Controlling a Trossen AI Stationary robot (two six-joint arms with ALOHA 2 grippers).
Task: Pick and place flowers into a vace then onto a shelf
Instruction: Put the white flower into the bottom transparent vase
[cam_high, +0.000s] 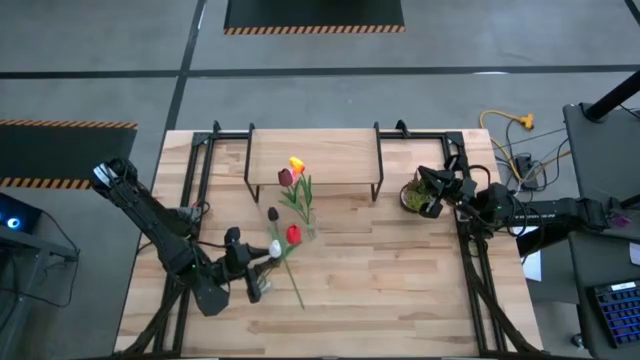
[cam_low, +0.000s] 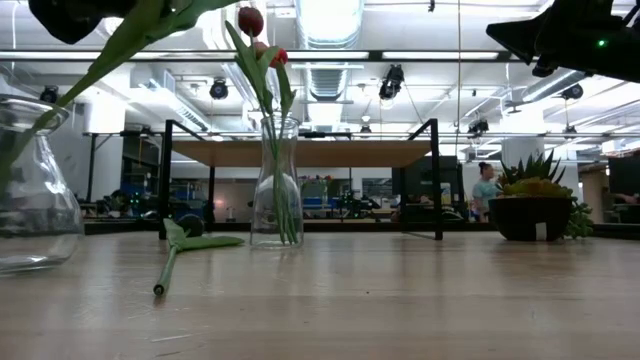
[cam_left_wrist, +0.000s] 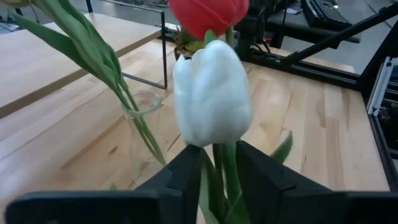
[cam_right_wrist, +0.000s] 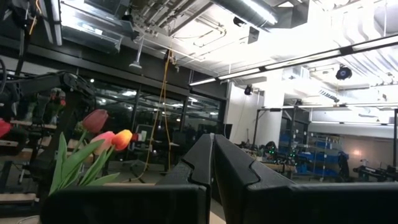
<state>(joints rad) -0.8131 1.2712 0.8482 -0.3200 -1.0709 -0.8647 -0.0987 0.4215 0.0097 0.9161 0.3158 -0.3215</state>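
Observation:
My left gripper (cam_left_wrist: 219, 149) sits near the table's near-left (cam_high: 258, 262), opening around two tulips, one white-headed (cam_left_wrist: 211, 93) and one red-headed (cam_left_wrist: 208, 15). A clear glass vase (cam_high: 308, 228) (cam_low: 277, 190) stands just beyond them in front of the shelf (cam_high: 312, 150). It holds maroon and orange-yellow tulips on green stems (cam_left_wrist: 134, 118). A dark-headed tulip (cam_high: 272, 213) lies flat on the table, its stem (cam_low: 165, 265) running toward the near edge. My right gripper (cam_right_wrist: 213, 146) is shut and hovers over the potted plant (cam_high: 410, 196). My left gripper has the two green stems (cam_left_wrist: 219, 180) between its two fingers (cam_left_wrist: 186, 171), just below the white head. It comes roughly level from the table's left, and both heads stick out ahead of the fingertips, off the table. The stems' lower ends are hidden behind the gripper.
The shelf's black metal legs (cam_low: 437, 180) stand behind the vase. A second clear glass vessel (cam_low: 30, 190) stands close to the near edge on the left. The spiky potted plant (cam_low: 535, 205) sits to the right of the shelf. Black frame rails (cam_high: 478, 270) run along both table sides.

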